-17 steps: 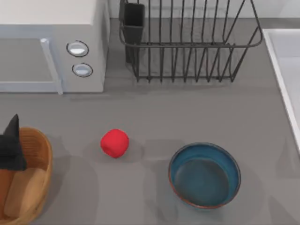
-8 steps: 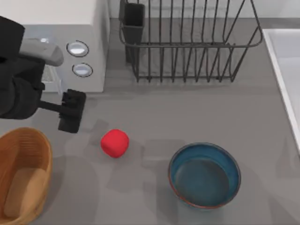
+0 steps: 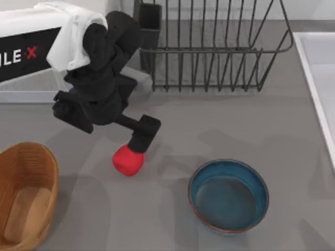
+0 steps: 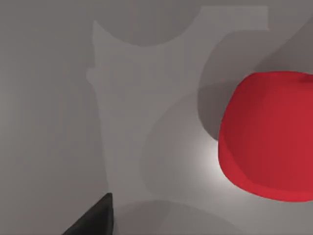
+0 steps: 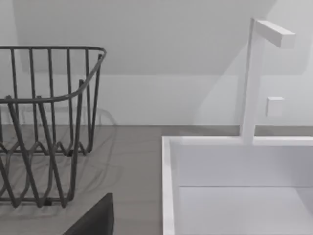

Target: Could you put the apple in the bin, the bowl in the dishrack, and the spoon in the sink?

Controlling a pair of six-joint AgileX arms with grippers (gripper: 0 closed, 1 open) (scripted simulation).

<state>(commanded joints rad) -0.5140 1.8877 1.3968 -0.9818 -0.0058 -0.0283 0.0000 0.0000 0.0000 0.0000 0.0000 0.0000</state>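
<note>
The grey desk (image 3: 220, 125) carries everything. At its far side, in the middle, stands the black wire dishrack (image 3: 214, 52) with its cutlery cup (image 3: 149, 23) at the far left corner; the right wrist view shows the rack's end bars (image 5: 49, 122) beside the sink. The sink (image 3: 319, 78) lies along the right edge of the desk, its raised white rim straight, and the right wrist view looks into its pale basin (image 5: 234, 196), with a white faucet (image 5: 254, 78) rising at the far rim.

My left arm (image 3: 99, 78) reaches in from the far left, over the white microwave (image 3: 21, 91), and slants down toward the middle of the desk. The left hand (image 3: 142, 137) sits at the far upper edge of the apple in the top view; whether it touches the fruit I cannot tell, and I cannot tell whether it is released or clenched. In the left wrist view one dark fingertip (image 4: 95, 220) shows, apart from the apple.

The wicker bin (image 3: 23, 196) rests at the near left corner, with its lighter inside bare. The teal bowl (image 3: 229, 195) stands upright on the near side, right of centre, well apart from the rack.

The apple (image 3: 127, 160) lies on the desk between bin and bowl, and in the left wrist view it (image 4: 269, 137) sits on the bare grey surface.

A dark fingertip of the right hand (image 5: 95, 218) shows in the right wrist view.
</note>
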